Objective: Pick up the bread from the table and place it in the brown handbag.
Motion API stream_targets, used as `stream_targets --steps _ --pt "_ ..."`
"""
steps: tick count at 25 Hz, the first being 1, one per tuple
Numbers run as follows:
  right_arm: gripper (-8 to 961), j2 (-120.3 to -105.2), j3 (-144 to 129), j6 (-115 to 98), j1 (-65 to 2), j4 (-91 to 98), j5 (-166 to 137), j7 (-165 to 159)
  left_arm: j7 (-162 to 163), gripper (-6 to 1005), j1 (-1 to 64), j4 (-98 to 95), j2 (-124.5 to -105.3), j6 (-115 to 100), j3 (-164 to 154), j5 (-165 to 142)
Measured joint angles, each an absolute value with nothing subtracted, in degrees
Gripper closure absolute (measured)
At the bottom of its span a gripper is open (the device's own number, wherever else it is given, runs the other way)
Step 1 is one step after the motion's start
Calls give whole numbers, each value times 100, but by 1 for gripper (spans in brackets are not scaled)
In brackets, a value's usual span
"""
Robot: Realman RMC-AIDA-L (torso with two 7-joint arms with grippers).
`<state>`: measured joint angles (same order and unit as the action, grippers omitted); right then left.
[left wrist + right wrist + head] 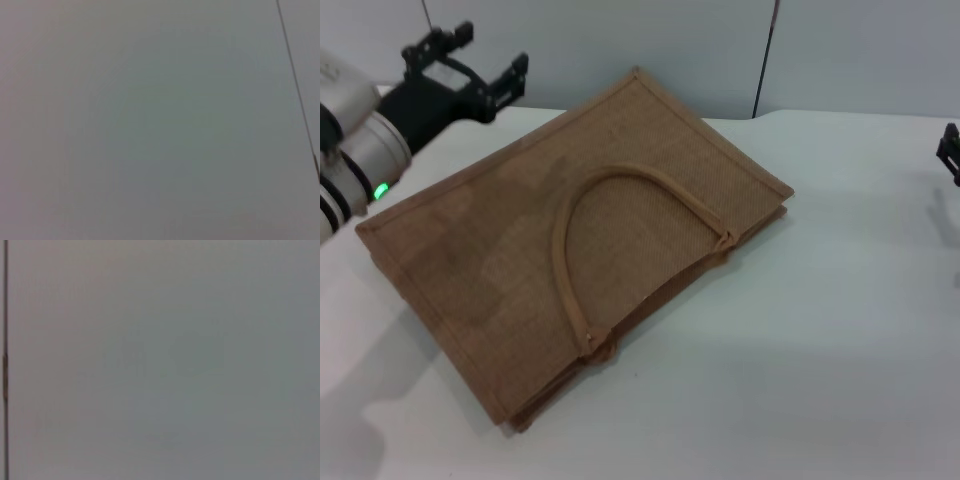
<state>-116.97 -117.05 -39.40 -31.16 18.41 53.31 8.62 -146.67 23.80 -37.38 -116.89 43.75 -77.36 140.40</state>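
The brown handbag [580, 235] is lying flat on the table [820, 330], reaching from the far left part of the worktop toward the middle, with one long strap handle [620, 235] curving over its upper face. Its mouth seems to be facing the near edge, and the layers are lying pressed together, so the bag is not standing open.

The bread is not showing in any view. Maybe it is hiding under the bag, inside it, or outside what the camera is covering; I cannot tell which.

The left gripper [470, 70] is hanging above the far left corner of the worktop, just past the bag's far left edge, with its black fingers standing apart and nothing between them. Only a small dark part of the right gripper [950, 150] is showing at the right edge, and I cannot tell how it is set. Both wrist views are showing only a plain grey surface.

I am judging that the loaf will be light and a little soft, with a glossy crust that may be slipping under hard pressure. Taking it across the short width, near the middle, with gentle force looks best. The jute bag is looking floppy, so its mouth will probably be needing lifting first.
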Motion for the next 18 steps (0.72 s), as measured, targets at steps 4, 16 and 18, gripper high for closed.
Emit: stream_targets --steps 4,16,18 --pt "97 -11711 -11721 -3915 -3171 1697 5350 811 -14842 238 2467 -3360 -11683 4558 -7757 14334" --pt "98 -11716 -11717 -3887 -3173 1671 5353 806 -14881 240 2539 -3101 -11681 4523 -7760 14421" --pt "98 -11716 -11716 -3840 -3186 1669 5353 805 -14886 240 2558 -3039 -11681 4517 -7758 14427"
